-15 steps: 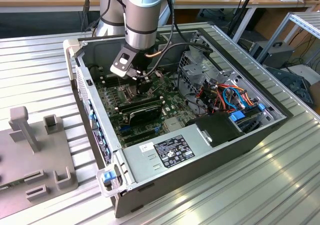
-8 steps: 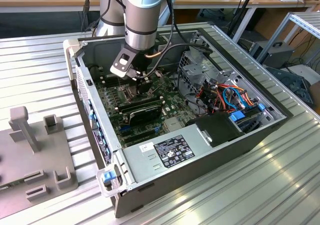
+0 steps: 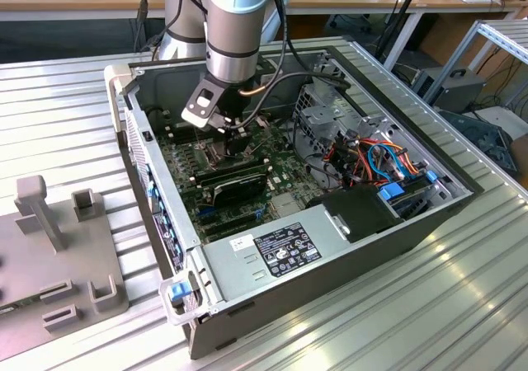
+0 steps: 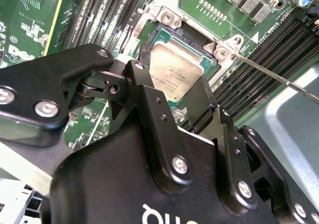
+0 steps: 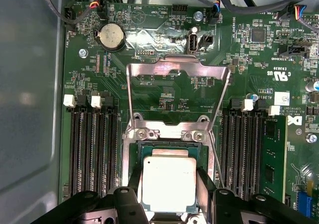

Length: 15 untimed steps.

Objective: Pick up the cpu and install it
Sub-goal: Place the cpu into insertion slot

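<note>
- Exterior view: looks onto an open case (image 3: 330, 264) lying on a ribbed metal table (image 3: 462, 305), with the arm (image 3: 239, 25) pointing straight down into it.
- Puts the gripper (image 3: 235, 136) low over the green board (image 3: 186, 152), just beside a long black card (image 3: 239, 185).
- Shows a grey power supply (image 3: 280, 251) along the case's near wall.
- Also shows a grey fixture (image 3: 49, 255) on the table at the exterior view's left, well apart from the case.
- First wrist view: looks down on the socket (image 5: 169, 145) and finds the cpu (image 5: 168, 186) lying square over it, silver top upward.
- Cannot tell whether fully seated or held just above the contacts.
- Has the gripper (image 5: 169, 181) clenched on the cpu, one black finger (image 5: 135, 181) pressed against each of two opposite edges.
- Shows the shiny frame (image 5: 178, 67) hinged open and swung clear of the socket, with the thin lever (image 5: 214, 154) raised beside it.
- Sets rows of memory slots (image 5: 94, 149) on both sides of the socket.
- Places a coin cell (image 5: 111, 36) past the frame, with the frame between it and the socket.
- Second wrist view: peers past the gripper (image 4: 174, 74) body at the cpu (image 4: 174, 69) from a slant.
- Finds the tips hugging its edges over the socket and the lever (image 4: 269, 74) slanting away above the slots.
</note>
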### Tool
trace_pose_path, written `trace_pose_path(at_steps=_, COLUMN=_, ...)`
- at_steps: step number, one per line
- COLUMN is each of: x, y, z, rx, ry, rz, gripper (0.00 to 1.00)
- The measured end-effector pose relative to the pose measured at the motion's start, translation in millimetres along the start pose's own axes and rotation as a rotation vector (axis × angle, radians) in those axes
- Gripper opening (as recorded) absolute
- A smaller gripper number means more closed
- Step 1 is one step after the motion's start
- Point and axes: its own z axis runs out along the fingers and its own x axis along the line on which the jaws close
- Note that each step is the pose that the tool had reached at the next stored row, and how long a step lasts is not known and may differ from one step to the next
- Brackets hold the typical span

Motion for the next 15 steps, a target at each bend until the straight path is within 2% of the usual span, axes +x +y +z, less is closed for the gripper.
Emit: trace_pose_path(at_steps=15, x=0.0, y=-0.1, z=1.4, rx=0.0001, ry=-0.0001, rz=0.003, gripper=0.53)
